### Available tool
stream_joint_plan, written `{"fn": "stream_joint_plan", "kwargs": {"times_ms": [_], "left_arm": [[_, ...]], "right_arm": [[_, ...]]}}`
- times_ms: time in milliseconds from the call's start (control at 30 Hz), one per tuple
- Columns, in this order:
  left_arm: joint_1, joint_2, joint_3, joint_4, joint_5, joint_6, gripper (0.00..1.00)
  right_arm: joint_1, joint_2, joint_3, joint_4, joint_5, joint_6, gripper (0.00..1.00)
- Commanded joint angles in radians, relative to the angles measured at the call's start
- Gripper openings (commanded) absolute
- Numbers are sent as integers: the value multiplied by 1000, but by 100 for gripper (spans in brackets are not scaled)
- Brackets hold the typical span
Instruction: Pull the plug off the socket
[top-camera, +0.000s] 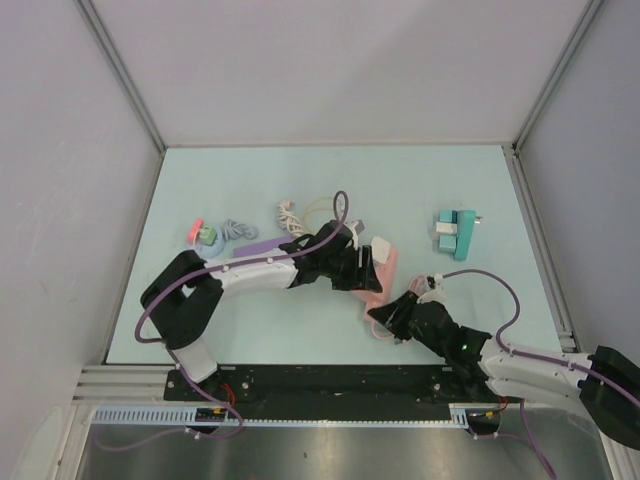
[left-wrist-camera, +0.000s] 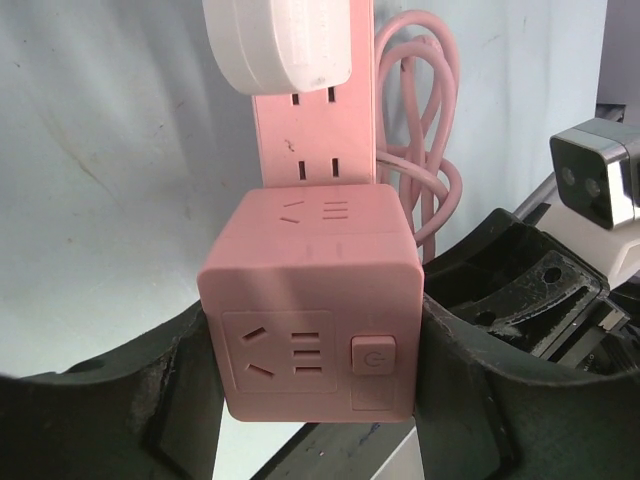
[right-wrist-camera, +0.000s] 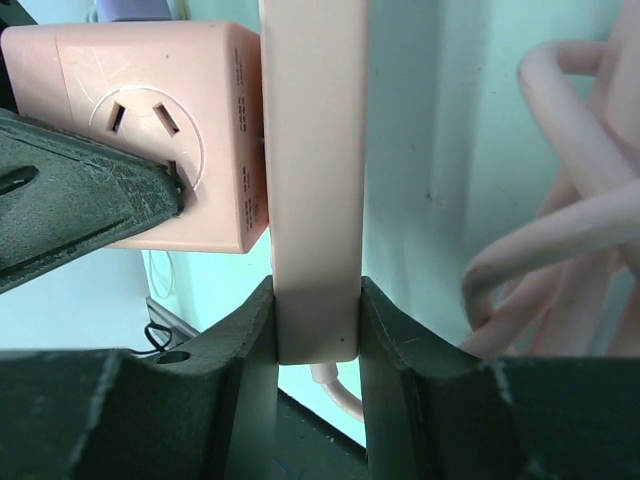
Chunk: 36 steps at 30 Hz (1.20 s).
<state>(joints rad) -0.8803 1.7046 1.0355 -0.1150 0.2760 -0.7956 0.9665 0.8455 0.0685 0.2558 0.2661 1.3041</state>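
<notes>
Left claw pinches the pink cube plug by flat sides — hard, light, maybe slippery — right claw pinches the pink socket strip.

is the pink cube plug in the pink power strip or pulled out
In: the pink cube plug sits flush against the pink power strip, no prongs showing.

Left arm and right arm: white link shells, black joints and bases. Purple cables loop along each. Fingers matte black, scuffed edges.

Pale green table bears teal adapter, white cable, grey cable coil
</notes>
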Motion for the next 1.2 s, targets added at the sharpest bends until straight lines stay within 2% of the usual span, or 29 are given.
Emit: {"fn": "stream_joint_plan", "kwargs": {"times_ms": [0, 133, 200, 400, 533, 667, 733, 800, 900, 1033, 1100, 1167], "left_arm": [[33, -105, -2, -37, 37, 29, 0], [-9, -80, 46, -135, -95, 93, 1], [-20, -69, 73, -169, -106, 111, 0], [43, -94, 11, -20, 133, 47, 0], [102, -141, -46, -26, 124, 38, 0], [139, -166, -182, 141, 203, -42, 0], [126, -157, -155, 74, 139, 8, 0], [94, -154, -77, -66, 10, 76, 0], [60, -148, 3, -156, -53, 111, 0], [78, -178, 8, -150, 6, 104, 0], [125, -200, -29, -114, 86, 70, 0], [162, -241, -101, -60, 103, 38, 0]], "right_arm": [[-12, 30, -65, -139, 157, 55, 0], [-11, 89, -64, -118, 159, 61, 0], [-12, 131, -56, -107, 157, 63, 0], [-11, 248, -47, -81, 157, 80, 0], [-8, 270, -53, -67, 156, 98, 0], [-8, 254, -58, -70, 163, 104, 0], [-6, 242, -55, -69, 163, 98, 0], [-5, 236, -41, -84, 165, 87, 0], [11, 233, -36, -90, 176, 92, 0], [21, 254, -32, -92, 180, 93, 0], [28, 259, -36, -95, 183, 104, 0], [37, 265, -38, -98, 191, 113, 0]]}}
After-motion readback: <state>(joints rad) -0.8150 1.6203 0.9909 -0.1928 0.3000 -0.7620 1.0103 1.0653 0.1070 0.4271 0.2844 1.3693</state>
